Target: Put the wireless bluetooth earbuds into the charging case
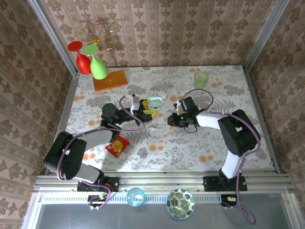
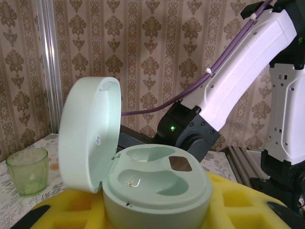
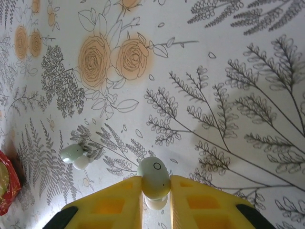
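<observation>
Right wrist view: my right gripper (image 3: 155,193) pinches a pale green earbud (image 3: 153,175) low in the centre of the frame, with a small printed ring on its face. A second earbud (image 3: 72,153) lies at lower left on the floral table (image 3: 214,71). In the left wrist view, the left gripper (image 2: 157,207) clamps the open mint charging case (image 2: 157,183). The blue mark inside its lid (image 2: 88,133) is too small to read.

Mint case (image 2: 157,191); pale-green earbud (image 3: 153,177); floral table (image 3: 214,71)
</observation>
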`<state>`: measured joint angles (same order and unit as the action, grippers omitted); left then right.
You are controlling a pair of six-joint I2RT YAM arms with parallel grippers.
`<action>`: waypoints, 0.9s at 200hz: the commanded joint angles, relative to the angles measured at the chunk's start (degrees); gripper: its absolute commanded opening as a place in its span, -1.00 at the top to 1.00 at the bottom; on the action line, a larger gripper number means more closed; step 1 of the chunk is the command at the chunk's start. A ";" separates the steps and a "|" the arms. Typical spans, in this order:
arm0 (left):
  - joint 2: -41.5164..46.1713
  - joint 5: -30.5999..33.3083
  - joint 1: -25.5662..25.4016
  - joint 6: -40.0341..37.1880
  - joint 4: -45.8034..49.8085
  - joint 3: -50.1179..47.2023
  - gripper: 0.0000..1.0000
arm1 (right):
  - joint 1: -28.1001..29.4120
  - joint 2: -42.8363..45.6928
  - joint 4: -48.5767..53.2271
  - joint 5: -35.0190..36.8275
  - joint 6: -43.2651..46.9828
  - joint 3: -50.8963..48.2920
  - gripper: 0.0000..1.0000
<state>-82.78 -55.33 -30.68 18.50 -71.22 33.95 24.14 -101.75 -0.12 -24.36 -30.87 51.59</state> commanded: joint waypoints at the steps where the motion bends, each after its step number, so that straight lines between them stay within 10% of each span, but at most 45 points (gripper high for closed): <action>1: -0.36 -1.03 -0.11 0.81 -2.18 1.20 0.55 | -0.23 1.69 -0.39 0.76 -2.57 -1.02 0.55; 180: 0.93 -0.85 -0.23 1.43 -2.10 0.59 0.55 | -3.78 -12.84 12.39 -17.12 23.28 14.91 0.08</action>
<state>-82.78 -55.31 -30.68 18.50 -71.22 33.95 21.26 -112.42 7.75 -36.12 -12.95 64.64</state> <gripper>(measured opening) 0.365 0.462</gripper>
